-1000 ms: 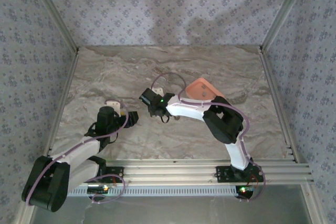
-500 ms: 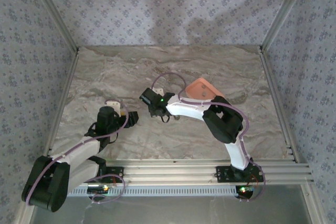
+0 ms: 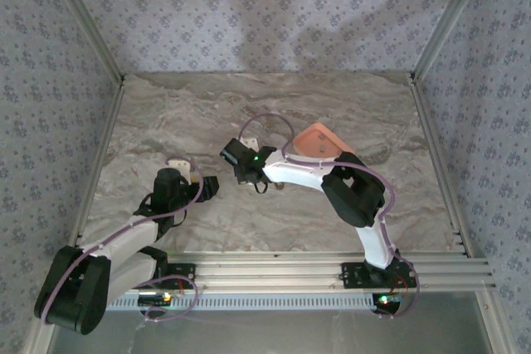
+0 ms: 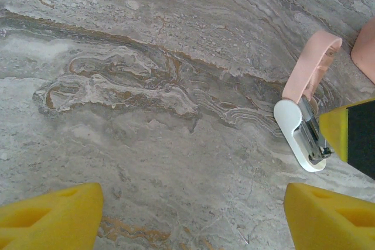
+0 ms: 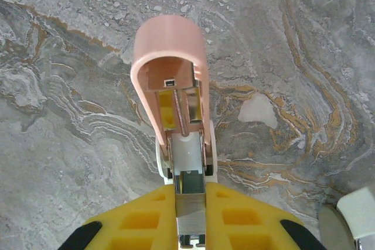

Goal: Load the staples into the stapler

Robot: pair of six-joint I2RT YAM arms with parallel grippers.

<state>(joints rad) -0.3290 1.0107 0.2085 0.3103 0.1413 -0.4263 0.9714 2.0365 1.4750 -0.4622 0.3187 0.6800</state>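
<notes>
The stapler [image 5: 170,57] lies on the marble table with its salmon-pink lid swung open, baring the spring and metal channel over its white base. My right gripper [image 5: 196,188] is shut on a grey metal strip of staples [image 5: 196,206], whose front end sits at the front of the open channel. In the left wrist view the stapler [image 4: 297,136] lies at the right, with a yellow finger [image 4: 351,139] of the right gripper at its front. My left gripper [image 4: 193,215] stands open over bare table, left of the stapler. From above, the right gripper [image 3: 242,163] covers the stapler and the left gripper [image 3: 209,186] sits just left of it.
The shallow salmon-pink tray [image 3: 318,143] sits behind the right arm's elbow, and its corner [image 4: 368,45] shows beyond the stapler. Aluminium rails [image 3: 104,155] and patterned walls fence the table on three sides.
</notes>
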